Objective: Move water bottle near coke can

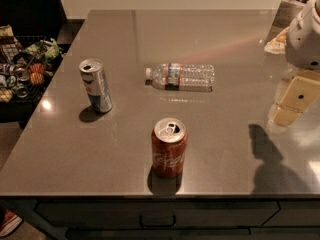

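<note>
The water bottle lies on its side near the middle of the grey table, with its white cap pointing left. The coke can stands upright near the table's front edge, in front of the bottle and well apart from it. My gripper hangs above the table's right side, far to the right of both, with the pale arm housing above it. It holds nothing.
A tall slim silver-and-blue can stands upright left of the bottle. A wire rack with snacks and cans sits off the table's left side. Some items lie at the far right corner. The arm's shadow falls at front right.
</note>
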